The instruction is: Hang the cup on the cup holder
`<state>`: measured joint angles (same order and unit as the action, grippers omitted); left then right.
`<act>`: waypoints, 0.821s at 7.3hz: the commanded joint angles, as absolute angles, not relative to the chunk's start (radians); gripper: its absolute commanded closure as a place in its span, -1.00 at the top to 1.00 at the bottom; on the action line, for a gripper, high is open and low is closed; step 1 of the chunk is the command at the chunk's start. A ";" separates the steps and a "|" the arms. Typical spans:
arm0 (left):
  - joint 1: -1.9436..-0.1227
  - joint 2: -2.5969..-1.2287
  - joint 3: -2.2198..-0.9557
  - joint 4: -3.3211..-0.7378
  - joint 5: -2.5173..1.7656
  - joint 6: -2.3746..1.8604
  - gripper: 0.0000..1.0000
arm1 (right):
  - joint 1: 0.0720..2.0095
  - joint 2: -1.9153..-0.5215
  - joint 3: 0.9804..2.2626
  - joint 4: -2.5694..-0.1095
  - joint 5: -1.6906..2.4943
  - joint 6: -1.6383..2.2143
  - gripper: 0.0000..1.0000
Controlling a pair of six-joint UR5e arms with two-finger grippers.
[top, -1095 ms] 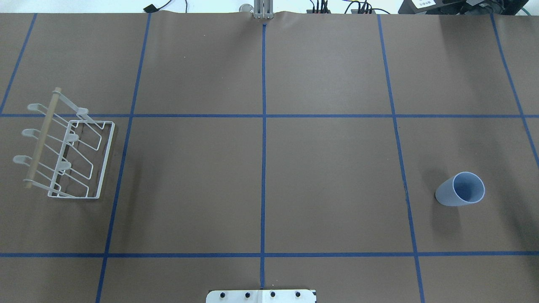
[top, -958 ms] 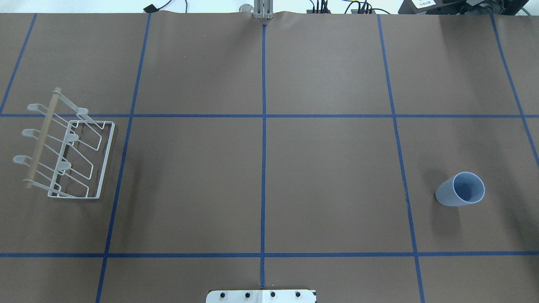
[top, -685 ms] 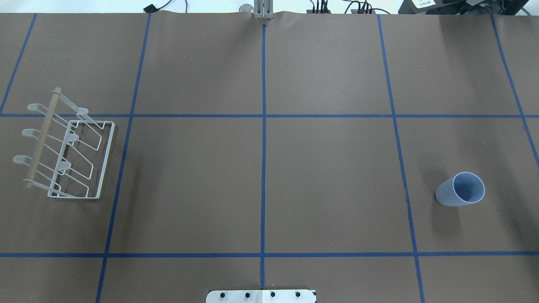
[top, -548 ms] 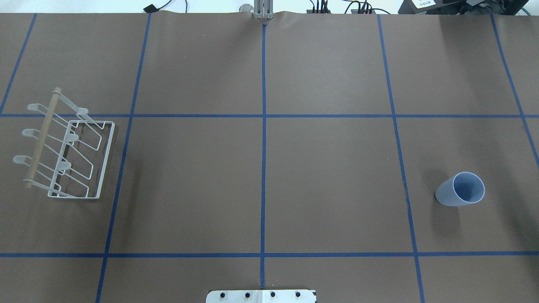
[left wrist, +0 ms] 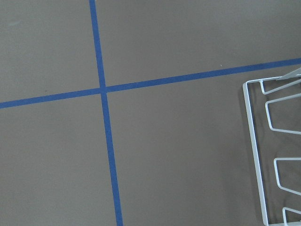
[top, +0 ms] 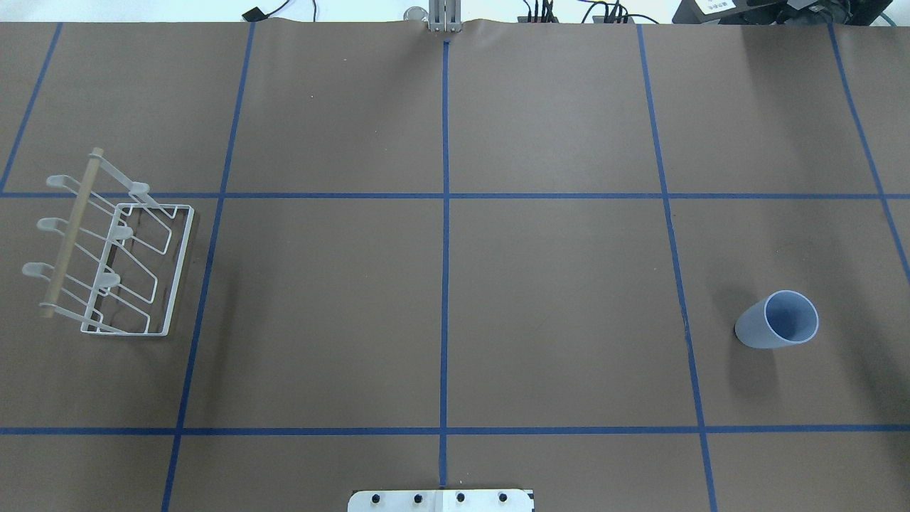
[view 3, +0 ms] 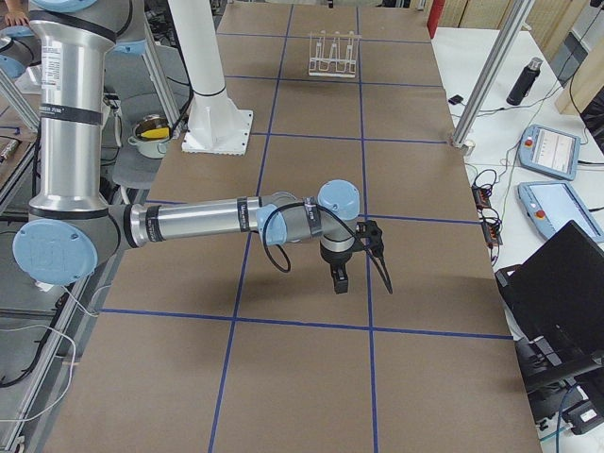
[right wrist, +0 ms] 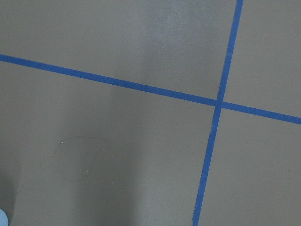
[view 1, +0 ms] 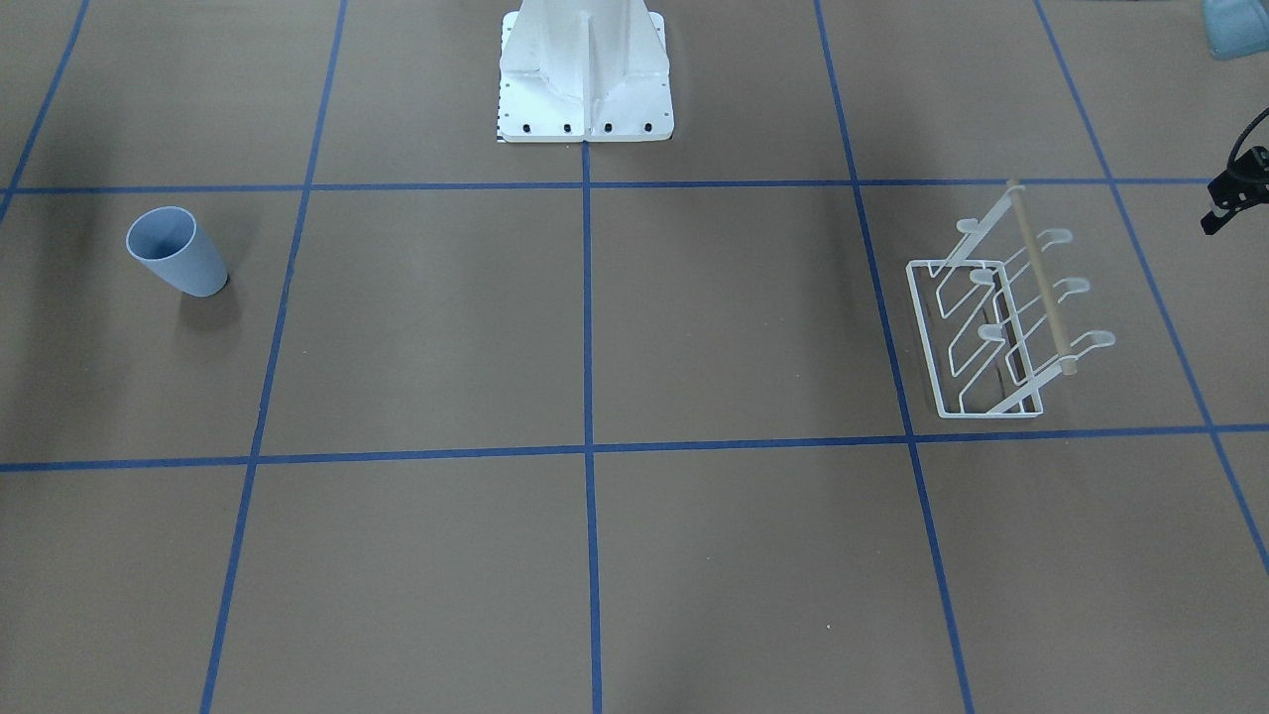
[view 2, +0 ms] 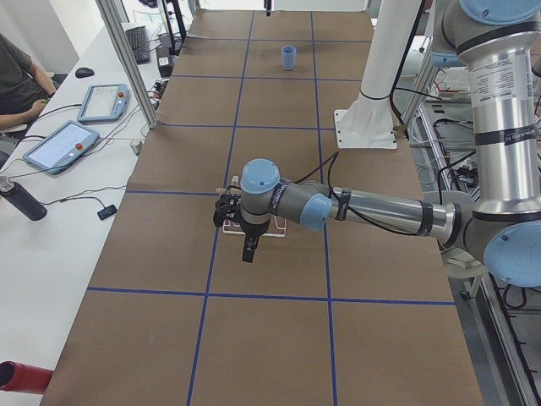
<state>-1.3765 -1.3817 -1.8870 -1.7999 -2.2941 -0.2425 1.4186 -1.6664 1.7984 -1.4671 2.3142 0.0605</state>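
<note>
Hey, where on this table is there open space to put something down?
The whole middle is bare, from the rack on the robot's left across to the cup on its right. Crowded only by the rack, where the left gripper hangs close.

A blue-taped brown table is lying beneath the left gripper; a white desk is standing beyond.
</note>
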 commanded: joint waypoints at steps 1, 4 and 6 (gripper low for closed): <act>-1.373 -1.384 -1.881 -1.801 -2.290 -0.244 0.96 | 1.419 -1.669 1.799 -1.441 2.315 0.063 1.00; -1.376 -1.382 -1.896 -1.801 -2.296 -0.245 0.96 | 1.419 -1.672 1.801 -1.427 2.315 0.061 1.00; -1.373 -1.388 -1.907 -1.801 -2.292 -0.273 0.96 | 1.419 -1.695 1.825 -1.424 2.321 0.060 1.00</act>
